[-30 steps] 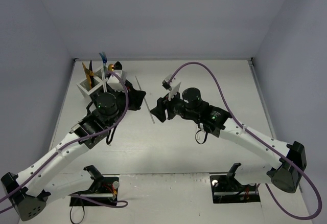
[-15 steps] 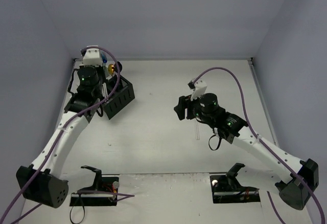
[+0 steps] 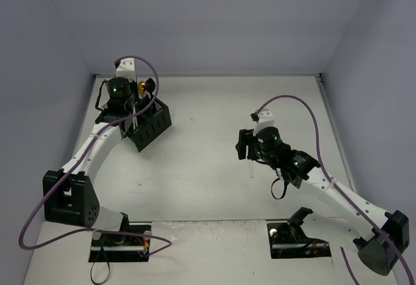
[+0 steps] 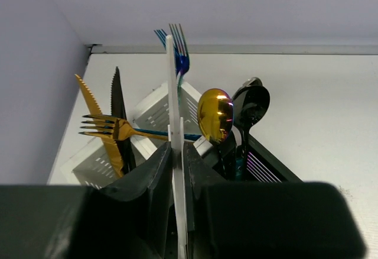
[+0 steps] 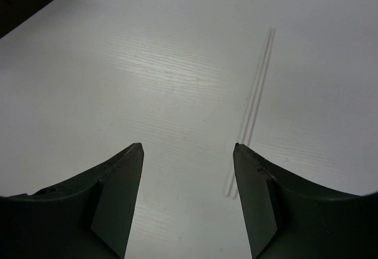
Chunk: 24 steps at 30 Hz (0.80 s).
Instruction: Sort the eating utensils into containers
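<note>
Top view: two steps run at once, by my read. L arm stretches far fwd, wrist bent over the bins [image 3: 151, 125] at back-left, so that's a drop-off. R gripper [image 3: 243, 145] hangs nose-down over the table [image 3: 208, 103], w/ the clear utensil [image 3: 251, 168] lying flat ahead of its fingers. That's a pick-up being lined up.

L wrist view: L gripper [image 4: 177, 152] is clenched on a white utensil [image 4: 172, 93], a finger tight on each side, stick upright and poking well past the tips. Beyond the tips stand the bins w/ gold spoon [image 4: 215, 114], black spoon [image 4: 253, 102], gold fork [image 4: 109, 128] and blue fork [image 4: 180, 46] already in. You can't tell which bin sits under the stick. Next: let go, then back straight out so you don't snag the neighbours.

R wrist view: fingers spread wide, nothing between them. Clear utensil runs ahead, away from the tips, near end inside the gap but hard by the finger on the view's right. Next: shift that way to centre it, drop to the table, close. It's thin and flat, so prob. slippery.
</note>
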Motion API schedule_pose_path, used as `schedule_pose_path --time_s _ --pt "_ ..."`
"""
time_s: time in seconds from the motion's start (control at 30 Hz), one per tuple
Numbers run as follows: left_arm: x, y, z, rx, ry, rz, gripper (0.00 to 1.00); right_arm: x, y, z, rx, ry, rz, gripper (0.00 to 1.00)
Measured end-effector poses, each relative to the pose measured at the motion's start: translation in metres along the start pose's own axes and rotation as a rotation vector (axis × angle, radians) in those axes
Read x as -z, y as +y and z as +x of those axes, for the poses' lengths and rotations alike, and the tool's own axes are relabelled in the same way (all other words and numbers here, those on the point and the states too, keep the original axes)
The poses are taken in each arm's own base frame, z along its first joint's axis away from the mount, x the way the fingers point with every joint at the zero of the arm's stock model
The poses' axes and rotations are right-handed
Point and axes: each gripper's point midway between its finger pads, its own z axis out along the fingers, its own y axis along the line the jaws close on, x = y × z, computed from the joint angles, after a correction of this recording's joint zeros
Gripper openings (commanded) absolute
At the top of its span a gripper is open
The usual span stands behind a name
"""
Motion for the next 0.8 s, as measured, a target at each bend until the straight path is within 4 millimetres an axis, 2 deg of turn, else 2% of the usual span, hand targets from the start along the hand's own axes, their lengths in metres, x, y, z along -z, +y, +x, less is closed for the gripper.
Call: schedule_pose_path --time_s 0.07,0.1,0.2,0.4,0.53,0.67,0.8 --pt "0.001 -0.001 0.003 0.007 0.003 0.005 0.3 -0.005 -0.012 0.005 -0.016 0.022 0.05 0.58" --pt "0.002 -0.001 0.004 0.014 0.001 0.005 0.38 -0.008 -0.018 0.008 -0.025 0.039 0.074 0.57" --pt "0.013 0.001 0.001 0.035 -0.004 0.006 0.47 -0.019 -0.035 0.02 -0.045 0.097 0.137 0.57" --pt "0.052 0.008 -0.019 0.083 0.011 0.016 0.54 -0.036 -0.063 0.043 -0.071 0.203 0.224 0.53" --pt "0.082 0.005 -0.029 0.127 0.035 0.066 0.54 -0.047 -0.077 0.06 -0.078 0.274 0.26 0.43" --pt "0.114 -0.002 -0.009 0.164 0.072 0.139 0.54 -0.057 -0.087 0.08 -0.067 0.357 0.285 0.39" --pt "0.141 -0.009 0.041 0.181 0.154 0.197 0.54 -0.064 -0.092 0.096 -0.058 0.421 0.293 0.39"
